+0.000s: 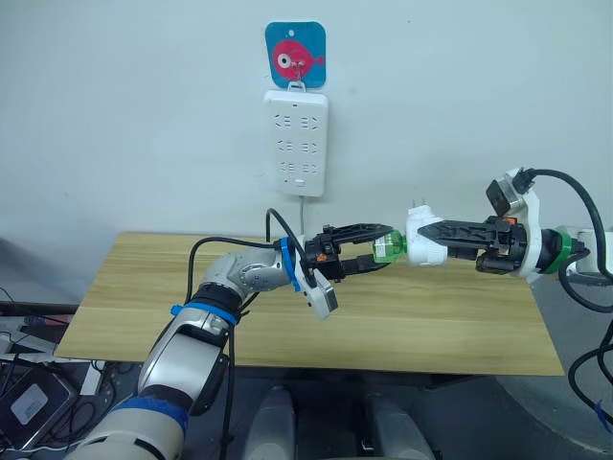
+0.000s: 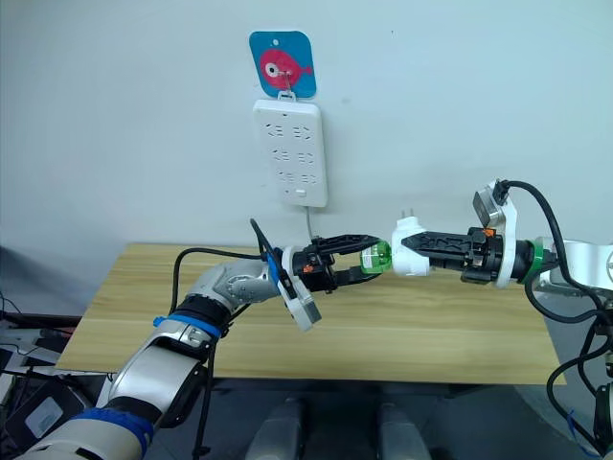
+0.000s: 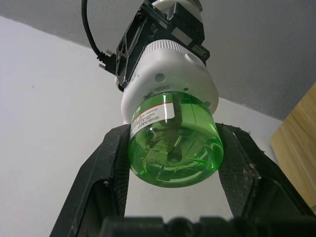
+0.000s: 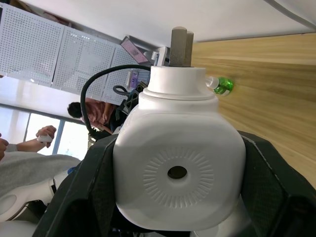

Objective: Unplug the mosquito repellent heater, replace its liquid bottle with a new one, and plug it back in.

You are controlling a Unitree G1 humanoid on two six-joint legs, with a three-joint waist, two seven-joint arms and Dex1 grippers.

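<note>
The white mosquito repellent heater (image 1: 419,226) hangs in mid-air above the table, prongs (image 4: 178,47) pointing up, with my right gripper (image 1: 433,241) shut on its sides. A green liquid bottle (image 3: 173,143) sits with its neck in the heater's base (image 3: 168,79). My left gripper (image 1: 385,247) is shut on this bottle, one black finger (image 3: 108,163) on each side. Both arms meet over the table's middle. A second small green bottle (image 4: 220,85) with a white cap lies on the table beyond the heater.
The white wall power strip (image 1: 296,144) hangs below a blue fish hook (image 1: 295,55), its cable dropping behind the wooden table (image 1: 431,326). People (image 4: 29,143) stand in the background of the right wrist view.
</note>
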